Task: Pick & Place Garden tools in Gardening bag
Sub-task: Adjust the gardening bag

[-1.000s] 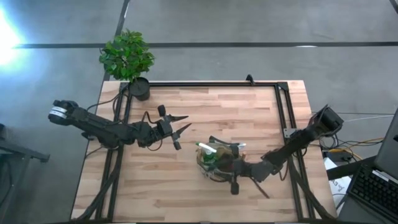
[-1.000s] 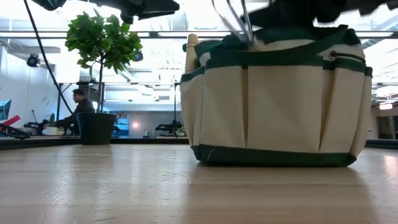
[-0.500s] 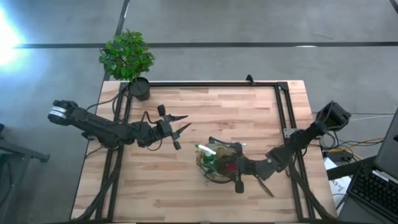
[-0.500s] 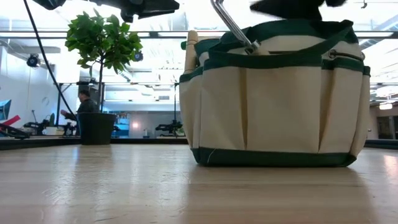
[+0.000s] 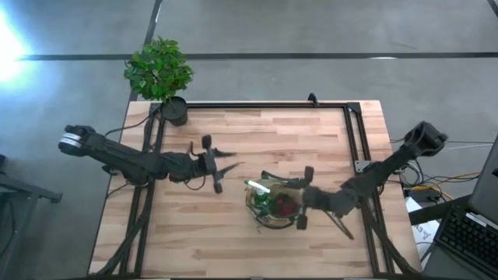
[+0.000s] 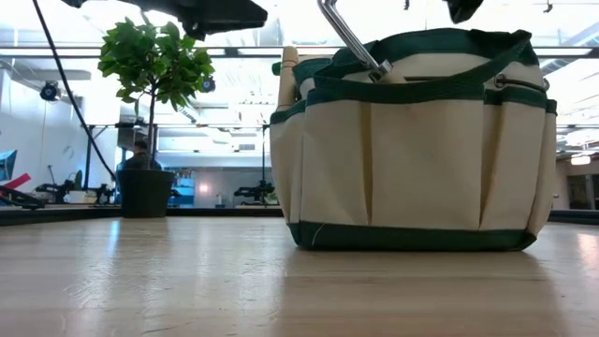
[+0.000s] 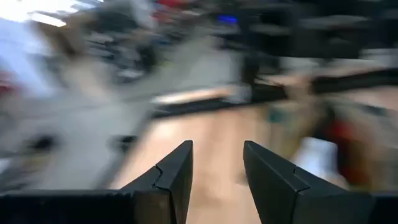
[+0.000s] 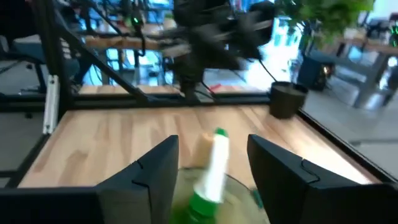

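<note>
The gardening bag [image 5: 274, 206] stands on the tabletop [image 5: 233, 241] a little toward the right edge and the near edge, upright, cream fabric with green trim in the low view [image 6: 412, 140]. Inside it lie a green spray bottle with a white top [image 5: 257, 187] and something red [image 5: 286, 206]; a metal tool shaft [image 6: 351, 37] and a wooden handle [image 6: 288, 80] stick up above its rim. The right hand [image 5: 305, 198] hangs just above the bag's right side, its fingers [image 8: 155, 171] apart with nothing between them. The left hand [image 5: 212, 165] hovers over the tabletop's middle, left of the bag, fingers [image 7: 174, 177] apart and empty. A potted plant [image 5: 159, 74] stands at the far left corner.
</note>
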Controlling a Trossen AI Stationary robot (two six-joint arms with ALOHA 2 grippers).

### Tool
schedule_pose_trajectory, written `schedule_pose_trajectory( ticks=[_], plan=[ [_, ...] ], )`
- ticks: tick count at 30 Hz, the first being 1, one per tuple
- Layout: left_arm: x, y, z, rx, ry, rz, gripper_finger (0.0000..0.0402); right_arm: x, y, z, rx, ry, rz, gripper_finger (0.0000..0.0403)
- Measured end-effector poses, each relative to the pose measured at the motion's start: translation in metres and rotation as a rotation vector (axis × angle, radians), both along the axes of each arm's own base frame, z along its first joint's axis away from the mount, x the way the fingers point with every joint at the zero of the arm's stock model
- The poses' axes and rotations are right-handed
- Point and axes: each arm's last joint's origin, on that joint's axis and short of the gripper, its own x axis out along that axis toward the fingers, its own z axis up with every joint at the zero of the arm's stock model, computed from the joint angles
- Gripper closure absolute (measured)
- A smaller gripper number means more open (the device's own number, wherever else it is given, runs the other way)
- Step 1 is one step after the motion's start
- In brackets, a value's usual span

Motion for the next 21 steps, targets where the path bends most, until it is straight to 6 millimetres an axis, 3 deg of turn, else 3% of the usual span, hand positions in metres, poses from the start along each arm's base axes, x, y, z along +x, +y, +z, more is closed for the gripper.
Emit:
schedule_pose_trajectory(
  ticks=[4, 8, 12, 16, 21],
  plan=[
    [0.001, -0.01, -0.01, -0.107, 0.099, -0.231, 0.0257, -0.023, -0.016, 0.014, 0.055, 0.104, -0.033, 0.0256],
    [0.003, -0.02, -0.028, -0.109, 0.199, -0.225, 0.0276, -0.049, -0.033, 0.01, 0.118, 0.251, -0.1, 0.032],
    [0.006, -0.032, -0.039, -0.122, 0.246, -0.238, 0.033, -0.069, -0.047, 0.004, 0.166, 0.368, -0.159, 0.0384],
    [0.007, -0.045, -0.05, -0.17, 0.295, -0.3, 0.0389, -0.08, -0.054, -0.003, 0.183, 0.443, -0.225, 0.0393],
    [0.016, -0.057, -0.069, -0.308, 0.36, -0.37, 0.0395, -0.083, -0.061, -0.02, 0.242, 0.518, -0.269, 0.0395]
  ],
)
